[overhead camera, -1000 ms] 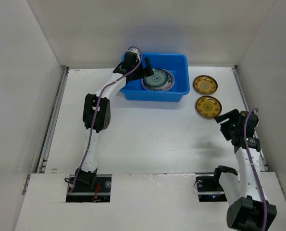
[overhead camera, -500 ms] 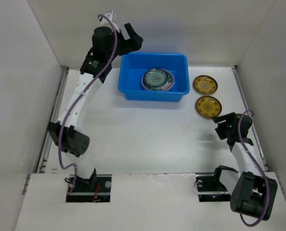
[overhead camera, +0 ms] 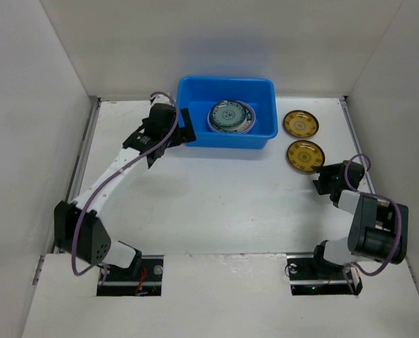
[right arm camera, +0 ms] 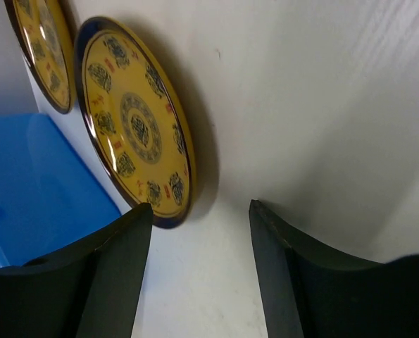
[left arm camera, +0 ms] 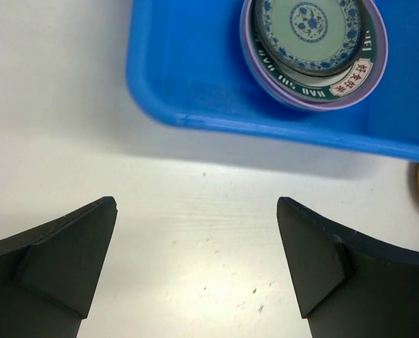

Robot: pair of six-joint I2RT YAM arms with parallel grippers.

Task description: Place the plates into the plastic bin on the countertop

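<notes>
The blue plastic bin (overhead camera: 195,95) stands at the back of the white countertop (overhead camera: 216,204). It holds a stack of plates topped by a teal patterned plate (overhead camera: 229,115) over a lavender plate (left arm camera: 375,67). Two yellow-gold plates lie on the countertop right of the bin, one farther (overhead camera: 301,124) and one nearer (overhead camera: 305,155). My left gripper (overhead camera: 183,134) is open and empty, just in front of the bin's left front corner (left arm camera: 153,84). My right gripper (overhead camera: 320,177) is open and empty, low over the countertop just beside the nearer yellow-gold plate (right arm camera: 135,127).
White walls enclose the countertop on the left, back and right. The bin's front wall (overhead camera: 227,139) stands between my left gripper and the plate stack. The farther yellow-gold plate (right arm camera: 44,49) lies behind the nearer one in the right wrist view.
My left arm has come away from above the bin's back left corner, forward to its front left corner. My right arm has folded back, its gripper staying near the nearer yellow-gold plate.
</notes>
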